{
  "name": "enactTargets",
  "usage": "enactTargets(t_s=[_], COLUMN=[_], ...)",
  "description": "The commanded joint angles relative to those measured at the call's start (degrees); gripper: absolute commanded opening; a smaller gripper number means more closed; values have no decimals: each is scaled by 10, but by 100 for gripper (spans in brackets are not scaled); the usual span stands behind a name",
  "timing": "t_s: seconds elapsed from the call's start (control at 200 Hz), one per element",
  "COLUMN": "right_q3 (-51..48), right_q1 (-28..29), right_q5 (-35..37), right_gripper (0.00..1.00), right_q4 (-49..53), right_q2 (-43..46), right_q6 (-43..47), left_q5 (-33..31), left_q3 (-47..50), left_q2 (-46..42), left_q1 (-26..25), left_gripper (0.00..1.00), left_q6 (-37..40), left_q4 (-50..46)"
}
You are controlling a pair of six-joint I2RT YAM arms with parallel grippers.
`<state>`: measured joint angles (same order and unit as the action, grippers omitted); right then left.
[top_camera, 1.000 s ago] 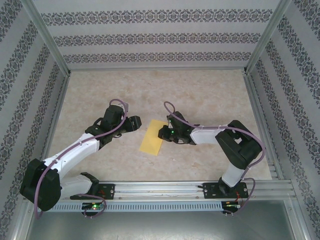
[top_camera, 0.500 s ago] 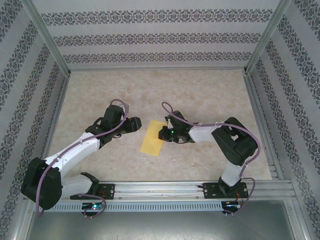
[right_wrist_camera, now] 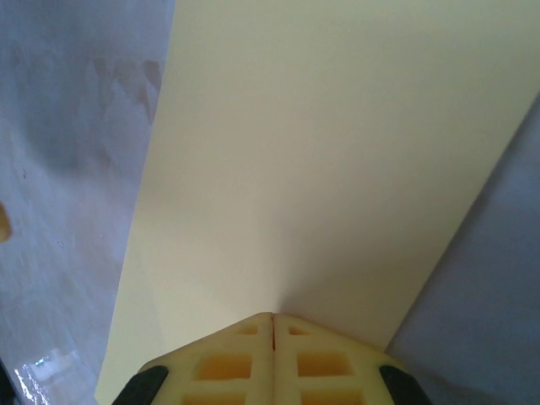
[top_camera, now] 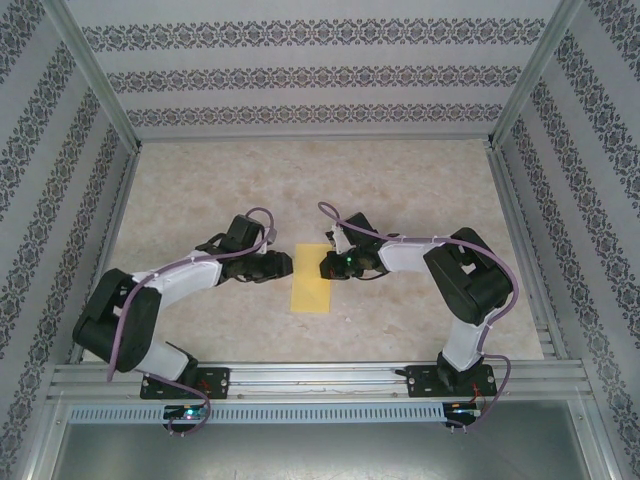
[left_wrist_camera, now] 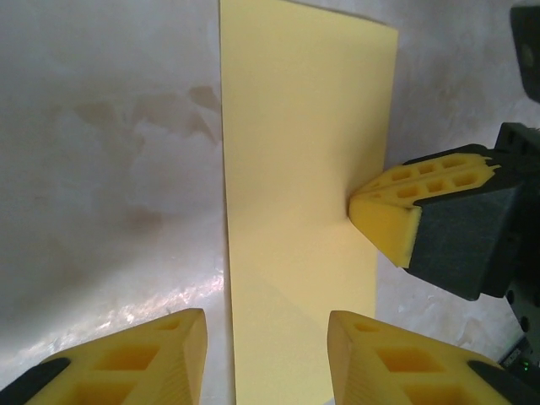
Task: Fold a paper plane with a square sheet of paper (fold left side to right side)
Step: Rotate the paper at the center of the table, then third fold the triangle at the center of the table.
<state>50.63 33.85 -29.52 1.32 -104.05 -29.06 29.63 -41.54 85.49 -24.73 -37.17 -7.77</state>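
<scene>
The square sheet of paper (top_camera: pixel 312 288) is yellow and lies flat on the table as a narrow upright rectangle, folded in half. My left gripper (top_camera: pixel 289 263) is open at its left edge. In the left wrist view its fingers (left_wrist_camera: pixel 160 354) stand apart low over the paper (left_wrist_camera: pixel 299 169), one on each side of that edge. My right gripper (top_camera: pixel 327 266) is shut, its tip pressed on the sheet's right side, also visible from the left wrist (left_wrist_camera: pixel 384 215). From the right wrist, the closed right gripper (right_wrist_camera: pixel 272 325) rests on the paper (right_wrist_camera: pixel 321 152). The paper plane is not made yet.
The marbled tabletop (top_camera: pixel 400 190) is boxed in by patterned walls (top_camera: pixel 300 75) and aluminium posts. A metal rail (top_camera: pixel 330 375) holding both arm bases runs along the near edge. Faint brown stains (left_wrist_camera: pixel 126 126) mark the table left of the paper.
The left arm has swung right and down, up to the paper's left edge, its jaws narrowing. The paper has turned from tilted to straight. The right gripper stayed shut on it.
</scene>
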Motion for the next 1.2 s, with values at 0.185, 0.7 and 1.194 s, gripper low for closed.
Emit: enactTargets(t_s=[0.185,0.7,1.194], right_q3=[-2,5,5], right_q1=[-6,-6,-5], right_q5=[3,3,-1], right_gripper=[1,1,1], right_q4=[37,37,33], right_q2=[-15,-20,-20], right_q6=[21,17,17], left_q5=[59,80,92], left_q3=[-10,-15,-19], left_q2=[58,97,107], left_q1=[5,-2,-10], left_gripper=[35,33,33], left_q6=[-27,-29,-40], left_q4=[67,62,72])
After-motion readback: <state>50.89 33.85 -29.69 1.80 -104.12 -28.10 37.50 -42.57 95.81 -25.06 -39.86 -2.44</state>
